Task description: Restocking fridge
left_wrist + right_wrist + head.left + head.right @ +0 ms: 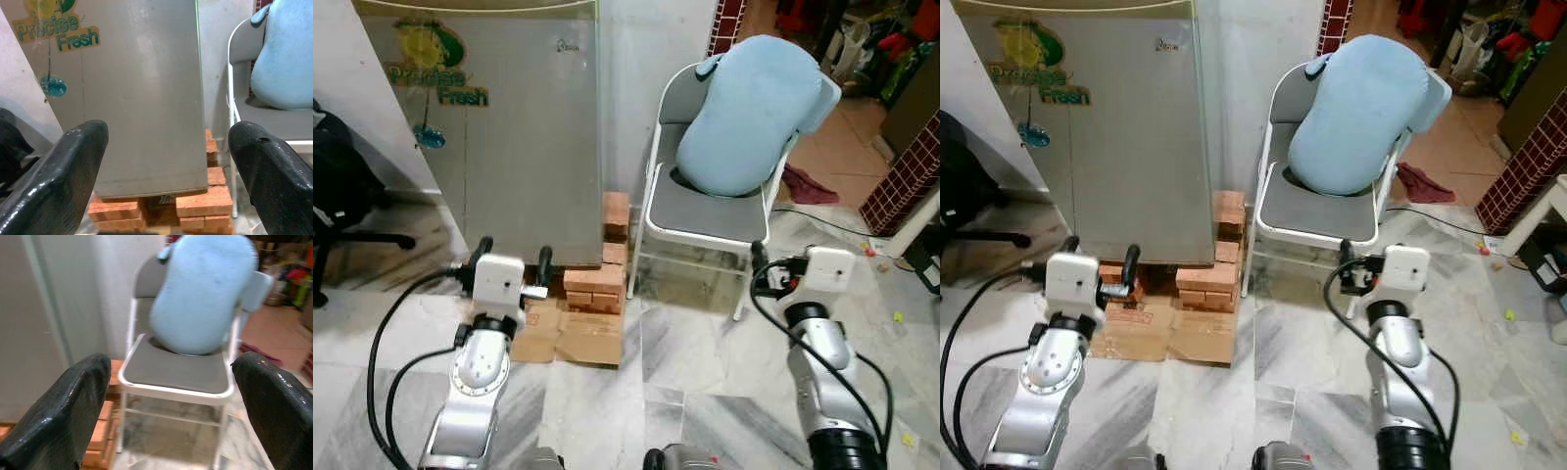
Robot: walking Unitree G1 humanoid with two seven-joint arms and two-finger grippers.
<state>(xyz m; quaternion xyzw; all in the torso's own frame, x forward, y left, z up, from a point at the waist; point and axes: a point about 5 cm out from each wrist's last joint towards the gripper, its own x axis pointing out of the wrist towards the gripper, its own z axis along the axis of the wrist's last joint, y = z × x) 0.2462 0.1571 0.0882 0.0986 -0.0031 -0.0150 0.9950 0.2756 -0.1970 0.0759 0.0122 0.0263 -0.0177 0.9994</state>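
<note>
The closed fridge (509, 127) stands straight ahead of the nearer left gripper (514, 262), whose fingers are spread wide like those of the right gripper (161, 401).

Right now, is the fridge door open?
No, the grey fridge door is shut flat, its "Precise Fresh" sticker facing the robot, and nothing of the inside shows.

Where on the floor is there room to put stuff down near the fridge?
The marble floor between the two arms is bare, bordered by the flattened cardboard and the chair legs. It is crowded under the fridge, where bricks are stacked. The chair seat is taken up by a blue cushion. Both the left gripper and right gripper have open jaws.
</note>
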